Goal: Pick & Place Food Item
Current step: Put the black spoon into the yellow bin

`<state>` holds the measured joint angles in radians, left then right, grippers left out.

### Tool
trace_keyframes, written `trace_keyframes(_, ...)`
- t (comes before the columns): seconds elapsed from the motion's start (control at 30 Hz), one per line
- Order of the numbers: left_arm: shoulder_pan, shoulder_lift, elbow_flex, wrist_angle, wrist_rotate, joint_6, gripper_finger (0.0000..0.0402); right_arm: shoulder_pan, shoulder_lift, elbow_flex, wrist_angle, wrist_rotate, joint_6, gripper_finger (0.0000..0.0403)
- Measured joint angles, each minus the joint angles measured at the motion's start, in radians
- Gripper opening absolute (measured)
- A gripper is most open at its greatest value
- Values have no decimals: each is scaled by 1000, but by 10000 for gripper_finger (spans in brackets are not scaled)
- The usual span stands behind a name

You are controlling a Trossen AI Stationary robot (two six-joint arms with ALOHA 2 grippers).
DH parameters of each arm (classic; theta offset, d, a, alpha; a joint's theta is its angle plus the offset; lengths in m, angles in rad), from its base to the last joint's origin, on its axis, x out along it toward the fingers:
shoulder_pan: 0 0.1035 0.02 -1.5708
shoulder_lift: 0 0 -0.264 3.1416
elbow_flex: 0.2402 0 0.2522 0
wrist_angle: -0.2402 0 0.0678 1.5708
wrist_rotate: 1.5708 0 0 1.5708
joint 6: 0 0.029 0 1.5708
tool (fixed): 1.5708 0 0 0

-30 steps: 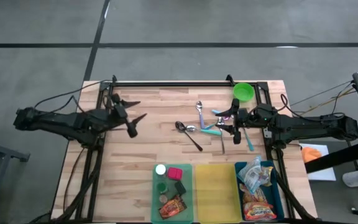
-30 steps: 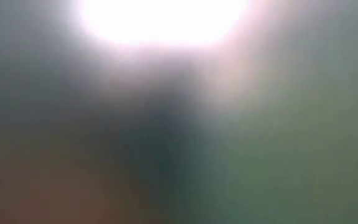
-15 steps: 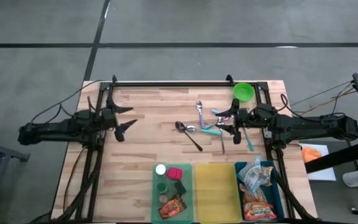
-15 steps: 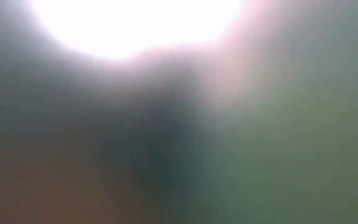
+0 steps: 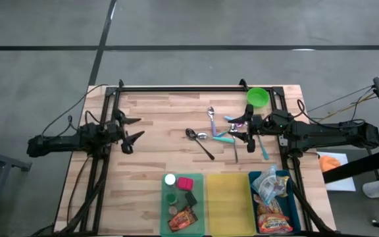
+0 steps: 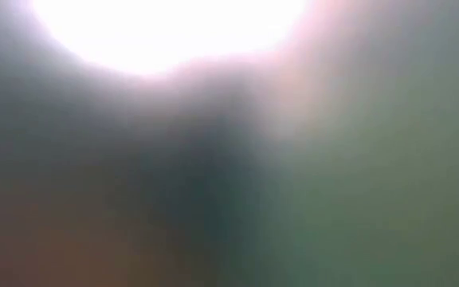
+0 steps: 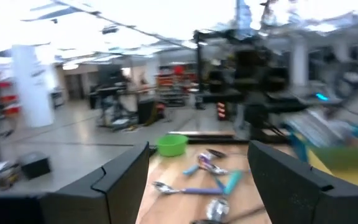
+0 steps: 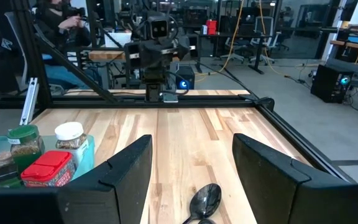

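Your low view is all blur: a bright white glow up top, dark smudges below, nothing you can name. In the left wrist view the room and the blue-green bin [image 7: 347,155] are smeared. In the right wrist view the black spoon [image 8: 202,202] is cut off by the edge. The packets in the blue bin [image 5: 288,212] are too small to read.

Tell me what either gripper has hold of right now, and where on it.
Nothing is held. The left gripper is open at the table's left edge; the right gripper is open over the cutlery, gripping none.
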<state>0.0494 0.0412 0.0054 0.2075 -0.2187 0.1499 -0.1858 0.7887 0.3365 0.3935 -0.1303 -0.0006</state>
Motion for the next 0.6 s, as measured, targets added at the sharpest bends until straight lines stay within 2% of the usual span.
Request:
trace_keyframes(0.17,0,-14,-2,-60,178,85,275,0,0,0,0,0,0,221)
trace_keyframes(0.6,0,-13,-2,-99,145,177,275,0,0,0,0,0,0,221)
